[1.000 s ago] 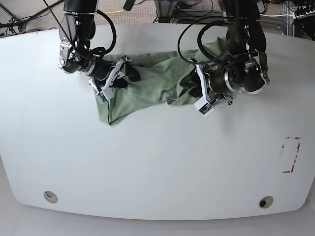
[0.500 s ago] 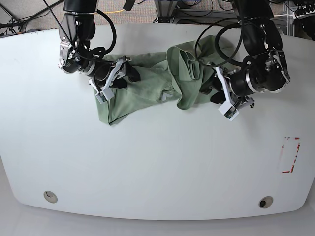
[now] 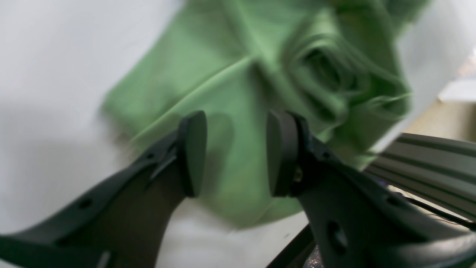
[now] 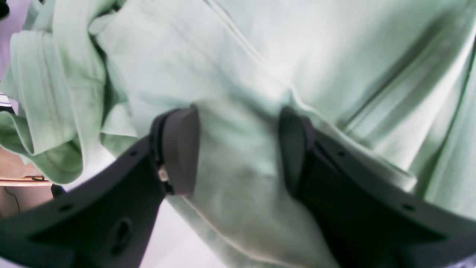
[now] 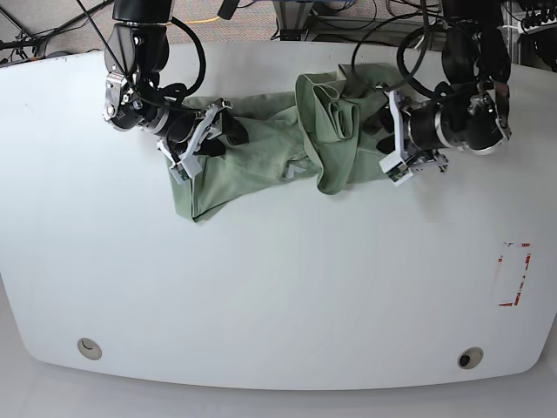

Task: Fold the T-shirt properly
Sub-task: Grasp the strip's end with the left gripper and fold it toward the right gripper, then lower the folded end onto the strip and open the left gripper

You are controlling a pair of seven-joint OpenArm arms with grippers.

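The T-shirt (image 5: 261,152) lies crumpled near the table's back edge, its right part bunched into thick folds (image 5: 335,117). At the shirt's right border my left gripper (image 5: 380,144) stands open. In the left wrist view its pads (image 3: 193,152) are apart with nothing between them, and the green cloth (image 3: 238,74) lies just beyond. My right gripper (image 5: 216,139) rests on the shirt's left part. Its fingers (image 4: 178,149) stand wide apart over the pale fabric (image 4: 297,56), which lies between and under them, not pinched.
The white table (image 5: 278,287) carries a red-marked rectangle (image 5: 513,274) at the right edge and two round holes (image 5: 88,348) (image 5: 470,358) near the front. Cables and a metal frame lie behind the back edge.
My left gripper has drawn off to the right and then back, away from the shirt's right part, which now lies bunched toward the middle. The right arm has not moved.
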